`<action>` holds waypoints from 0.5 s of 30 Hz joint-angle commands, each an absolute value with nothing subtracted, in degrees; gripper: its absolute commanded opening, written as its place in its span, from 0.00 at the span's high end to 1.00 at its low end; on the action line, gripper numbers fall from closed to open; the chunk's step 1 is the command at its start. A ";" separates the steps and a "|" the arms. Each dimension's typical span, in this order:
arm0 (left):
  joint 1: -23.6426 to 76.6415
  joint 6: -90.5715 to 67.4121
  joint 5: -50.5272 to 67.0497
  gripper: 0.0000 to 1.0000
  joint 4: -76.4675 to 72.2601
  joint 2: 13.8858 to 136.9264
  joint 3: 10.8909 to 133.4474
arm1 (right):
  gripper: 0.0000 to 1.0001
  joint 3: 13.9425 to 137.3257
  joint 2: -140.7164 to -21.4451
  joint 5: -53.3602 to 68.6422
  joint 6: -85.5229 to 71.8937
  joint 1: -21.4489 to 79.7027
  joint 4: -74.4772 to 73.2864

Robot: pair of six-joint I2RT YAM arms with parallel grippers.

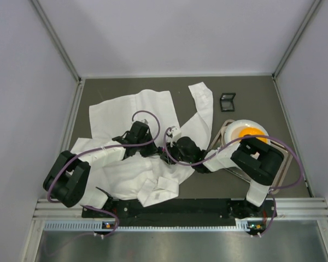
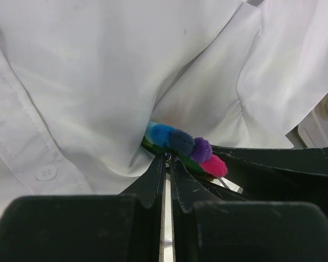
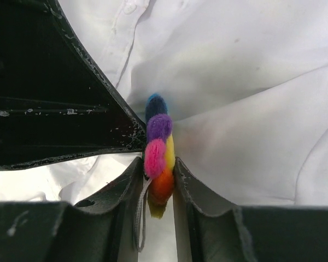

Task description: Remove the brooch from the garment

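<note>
The garment (image 1: 128, 109) is a white creased shirt spread over the dark table; it also fills the left wrist view (image 2: 98, 82) and the right wrist view (image 3: 251, 109). The brooch (image 3: 159, 158), a many-coloured fuzzy flower, stands edge-on against the shirt. My right gripper (image 3: 159, 177) is shut on its lower petals. My left gripper (image 2: 168, 159) is shut, its tips pinched on a small metal piece at the back of the brooch (image 2: 183, 146). In the top view the left gripper (image 1: 152, 146) and the right gripper (image 1: 172, 152) meet over the shirt, and the brooch is hidden between them.
A white plate with yellow-orange contents (image 1: 250, 132) sits on a tray (image 1: 281, 169) at the right, under the right arm. A small black square frame (image 1: 228, 101) lies at the back right. Grey walls close in the table.
</note>
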State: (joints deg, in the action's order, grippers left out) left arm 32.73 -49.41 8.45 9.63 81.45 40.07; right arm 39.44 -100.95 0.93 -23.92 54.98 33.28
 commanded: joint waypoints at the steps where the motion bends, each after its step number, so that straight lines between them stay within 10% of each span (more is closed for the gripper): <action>1: 32.96 -49.04 8.61 1.00 8.17 78.84 39.73 | 0.79 41.57 -102.30 0.18 -24.17 54.76 36.91; 8: 32.87 -47.64 6.69 1.00 7.91 75.85 39.28 | 1.00 42.10 -104.50 0.18 -24.87 54.76 36.83; 15: 31.99 -44.65 1.67 0.58 11.16 68.30 39.56 | 1.00 40.17 -104.94 2.46 -26.54 53.79 40.24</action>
State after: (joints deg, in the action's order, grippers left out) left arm 32.67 -46.61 4.45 11.77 73.89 39.20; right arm 40.82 -104.12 1.74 -25.23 54.61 36.60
